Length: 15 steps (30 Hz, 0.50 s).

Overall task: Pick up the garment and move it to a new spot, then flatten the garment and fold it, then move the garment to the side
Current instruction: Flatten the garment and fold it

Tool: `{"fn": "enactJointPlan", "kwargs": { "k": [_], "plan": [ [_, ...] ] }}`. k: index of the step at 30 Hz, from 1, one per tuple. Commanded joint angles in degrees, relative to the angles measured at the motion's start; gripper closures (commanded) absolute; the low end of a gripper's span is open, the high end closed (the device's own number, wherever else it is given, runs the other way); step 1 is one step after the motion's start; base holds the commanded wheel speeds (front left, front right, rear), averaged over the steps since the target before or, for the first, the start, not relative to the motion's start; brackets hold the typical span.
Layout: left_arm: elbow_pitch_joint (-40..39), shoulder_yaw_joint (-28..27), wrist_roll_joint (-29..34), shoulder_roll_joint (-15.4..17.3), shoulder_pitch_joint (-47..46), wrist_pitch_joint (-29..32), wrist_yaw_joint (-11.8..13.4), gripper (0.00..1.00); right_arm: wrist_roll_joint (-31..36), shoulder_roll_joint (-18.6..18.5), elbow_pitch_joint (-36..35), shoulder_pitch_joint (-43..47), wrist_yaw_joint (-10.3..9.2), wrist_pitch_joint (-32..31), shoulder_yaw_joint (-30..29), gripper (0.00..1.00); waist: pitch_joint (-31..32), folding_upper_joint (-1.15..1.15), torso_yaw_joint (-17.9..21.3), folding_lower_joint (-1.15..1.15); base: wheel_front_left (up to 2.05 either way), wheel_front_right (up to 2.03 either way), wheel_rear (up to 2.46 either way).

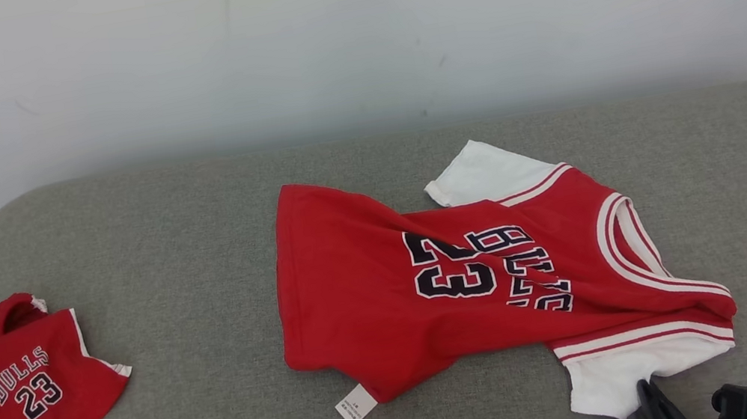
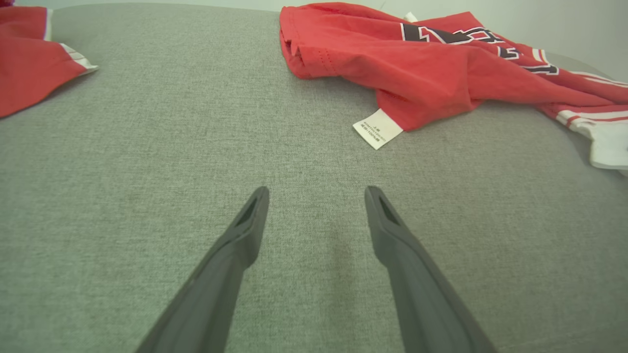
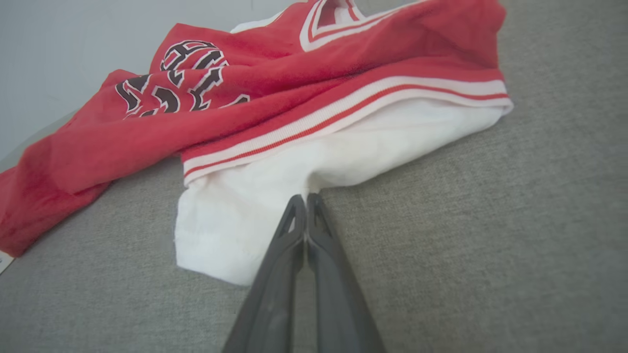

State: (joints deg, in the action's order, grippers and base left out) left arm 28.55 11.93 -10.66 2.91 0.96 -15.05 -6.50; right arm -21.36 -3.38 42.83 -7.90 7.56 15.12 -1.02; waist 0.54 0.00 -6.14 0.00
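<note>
The garment (image 1: 476, 276) is a red "BULLS 23" jersey with white sleeves, lying crumpled on the grey cushioned surface (image 1: 201, 268), its neck to the right and its white care tag (image 1: 355, 404) at the near hem. My right gripper (image 1: 648, 389) sits at the near white sleeve (image 1: 615, 381). In the right wrist view, the right gripper (image 3: 307, 197) is shut, its tips pinching the puckered edge of that sleeve (image 3: 274, 196). My left gripper (image 2: 316, 191) is open over bare cushion, short of the tag (image 2: 378, 128) and the garment (image 2: 422, 63).
A second red "BULLS 23" garment (image 1: 17, 390) lies bunched at the left edge of the cushion, its corner (image 2: 29, 63) also in the left wrist view. A pale wall (image 1: 344, 32) rises behind. Bare cushion lies between the two garments.
</note>
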Motion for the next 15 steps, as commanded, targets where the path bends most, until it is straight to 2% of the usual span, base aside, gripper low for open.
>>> {"fn": "enactJointPlan", "kwargs": {
  "k": [1,5,12,15],
  "plan": [
    [0.06,-0.17,-0.02,-0.02,0.48,-0.19,0.06,0.0,-0.23,-0.2,-0.09,0.49,-0.15,0.03,0.03,1.0,0.11,0.0,0.29,0.0,0.0,0.0,0.0],
    [0.04,0.37,-0.62,-0.02,0.2,-0.19,-0.04,0.0,-0.63,-0.14,-3.09,0.72,-0.15,0.04,-0.29,1.0,0.23,0.0,0.84,0.0,0.0,0.0,0.0],
    [-0.69,0.96,-1.36,-0.02,0.5,-0.19,-0.03,0.0,-0.29,-0.5,-15.7,2.7,-0.15,0.04,-1.05,1.0,0.58,0.0,1.31,0.0,0.0,0.0,0.0],
    [-0.43,1.22,-1.42,-0.02,0.55,-0.19,-0.04,0.0,1.08,-0.57,-17.92,0.99,-0.15,0.03,-0.73,1.0,0.32,0.0,1.15,0.0,0.0,0.0,0.0]
  ]
}}
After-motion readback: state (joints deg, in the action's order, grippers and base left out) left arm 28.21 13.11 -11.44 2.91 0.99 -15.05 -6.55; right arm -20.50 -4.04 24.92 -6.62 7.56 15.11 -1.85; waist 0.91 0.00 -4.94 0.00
